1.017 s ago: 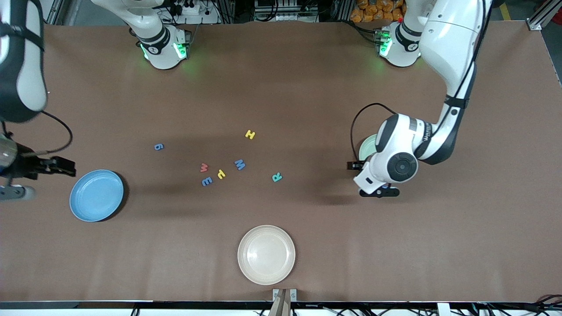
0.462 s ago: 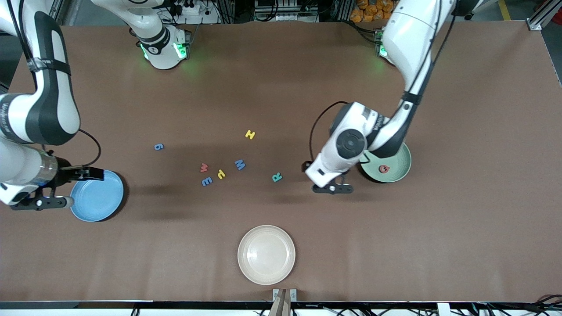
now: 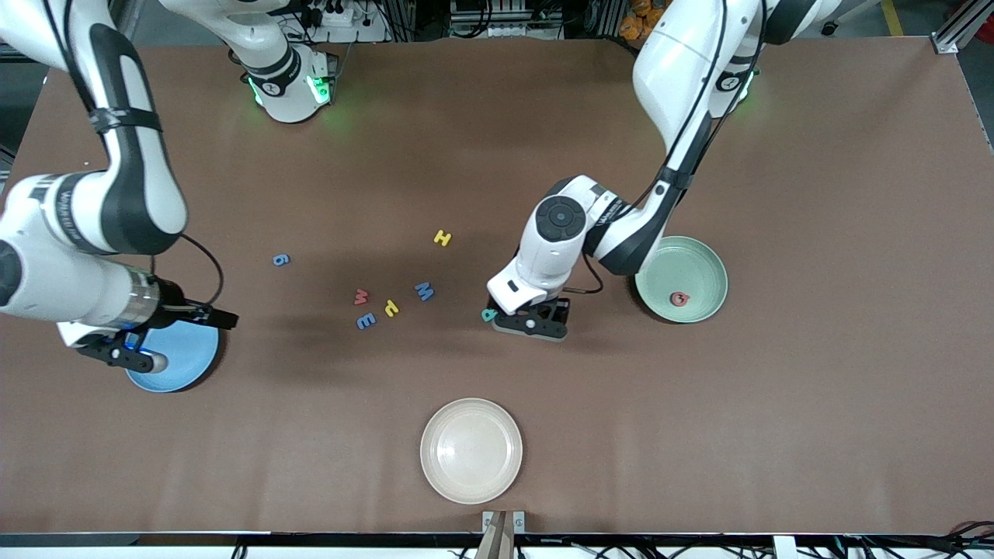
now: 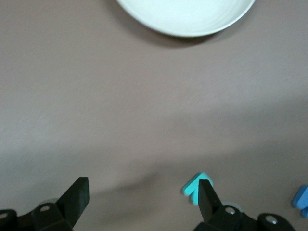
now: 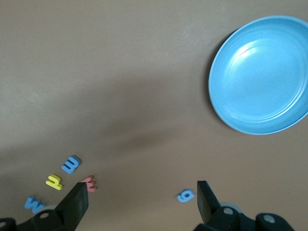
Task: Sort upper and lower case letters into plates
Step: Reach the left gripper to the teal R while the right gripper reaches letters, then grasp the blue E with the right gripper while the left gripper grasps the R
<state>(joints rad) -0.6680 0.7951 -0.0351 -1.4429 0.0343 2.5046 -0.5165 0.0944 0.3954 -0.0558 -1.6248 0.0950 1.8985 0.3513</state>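
Observation:
My left gripper (image 3: 531,324) is open, low over the table right beside the teal letter (image 3: 488,314), which lies against one finger in the left wrist view (image 4: 194,185); the gripper (image 4: 143,188) is empty. The mint green plate (image 3: 703,264) holds a red letter (image 3: 679,298). My right gripper (image 3: 138,358) is open and empty over the blue plate (image 3: 182,365), which also shows in the right wrist view (image 5: 260,77). On the table lie a yellow H (image 3: 443,237), blue M (image 3: 424,291), yellow letter (image 3: 391,308), blue E (image 3: 366,320), red letter (image 3: 360,296) and blue g (image 3: 281,259).
A cream-white plate (image 3: 471,450) lies near the table edge closest to the front camera, and its rim shows in the left wrist view (image 4: 187,21). Both arms' bases stand along the table's back edge.
The left arm swung from over the mint plate to the teal letter, uncovering the plate. The right arm came in from its end of the table to over the blue plate.

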